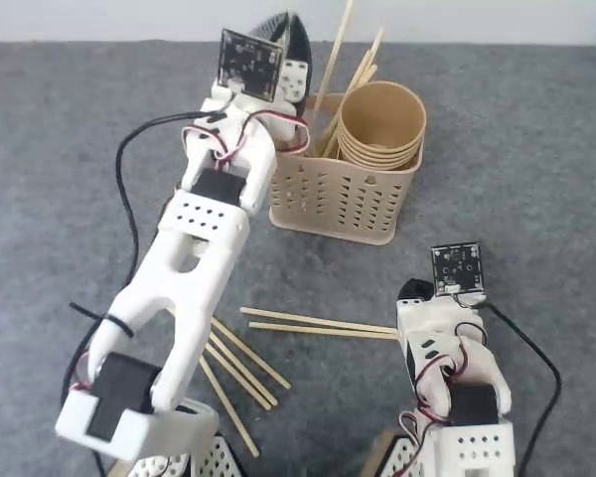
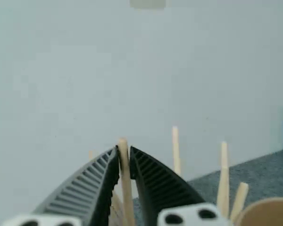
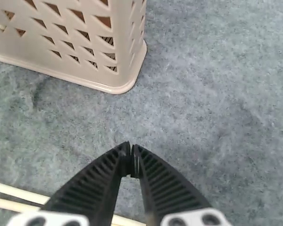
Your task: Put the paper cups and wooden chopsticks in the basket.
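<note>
Lying nearest the arm bases, a bunch of loose chopsticks (image 1: 240,370) sits slantwise on the grey mat (image 1: 60,149), just beside the left arm's base. A little farther out, a pair of chopsticks (image 1: 318,323) lies almost side by side across the mat, with their ends reaching the right arm. The right gripper (image 3: 131,162) hangs low over the mat, its jaws pressed together with nothing between them. The pair of chopsticks is just beside it, and the basket (image 1: 343,204) is ahead of it and apart.

Farther back, the basket stands upright, beige with slotted walls. A stack of paper cups (image 1: 382,124) is nested inside it on the side toward the right arm, their rims rising above the basket's edge. Standing chopsticks (image 1: 363,65) lean in the basket beside the cups, their tips poking well above it.

Farthest off, the left arm stretches over the mat to the basket's far side. The left gripper (image 2: 124,157) has its jaws pinching a single chopstick (image 2: 126,188), which stands upright between them with its tip just above the jaw ends and its lower end hidden. Behind is a pale wall (image 2: 132,61).
</note>
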You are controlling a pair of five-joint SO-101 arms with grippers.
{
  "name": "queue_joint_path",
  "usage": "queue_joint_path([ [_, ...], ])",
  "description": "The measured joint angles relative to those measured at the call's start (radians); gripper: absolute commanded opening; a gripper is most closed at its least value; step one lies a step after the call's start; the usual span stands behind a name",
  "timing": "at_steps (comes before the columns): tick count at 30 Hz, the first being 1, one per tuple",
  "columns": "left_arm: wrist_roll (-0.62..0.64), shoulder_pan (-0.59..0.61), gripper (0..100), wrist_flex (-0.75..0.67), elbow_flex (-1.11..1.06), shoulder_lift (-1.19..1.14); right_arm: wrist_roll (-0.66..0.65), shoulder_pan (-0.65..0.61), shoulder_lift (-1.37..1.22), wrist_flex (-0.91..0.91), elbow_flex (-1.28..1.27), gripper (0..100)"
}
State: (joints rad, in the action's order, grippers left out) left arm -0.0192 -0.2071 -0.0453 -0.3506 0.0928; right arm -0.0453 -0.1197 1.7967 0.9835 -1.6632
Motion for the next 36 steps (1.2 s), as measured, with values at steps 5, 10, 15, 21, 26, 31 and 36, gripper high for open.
queue_joint_path([
  [5,-0.002,0.048,40,0.137,-0.008,0.054,0.0,0.0,0.0,0.0,0.0,0.8],
  [10,-0.002,0.092,40,0.528,0.043,0.23,0.0,0.0,0.0,0.0,0.0,0.8],
  [15,0.006,0.216,40,0.925,0.046,0.448,0.0,0.0,0.0,0.0,0.0,0.8],
  [21,0.107,0.509,40,1.312,-0.025,0.529,0.0,0.0,0.0,0.0,0.0,0.8],
  [26,0.138,0.669,40,1.324,-0.334,0.529,0.0,0.0,0.0,0.0,0.0,0.8],
  [31,0.158,0.683,35,1.059,-0.672,0.529,0.0,0.0,0.0,0.0,0.0,0.8],
  [36,0.23,0.684,21,0.979,-0.756,0.529,0.0,0.0,0.0,0.0,0.0,0.8],
])
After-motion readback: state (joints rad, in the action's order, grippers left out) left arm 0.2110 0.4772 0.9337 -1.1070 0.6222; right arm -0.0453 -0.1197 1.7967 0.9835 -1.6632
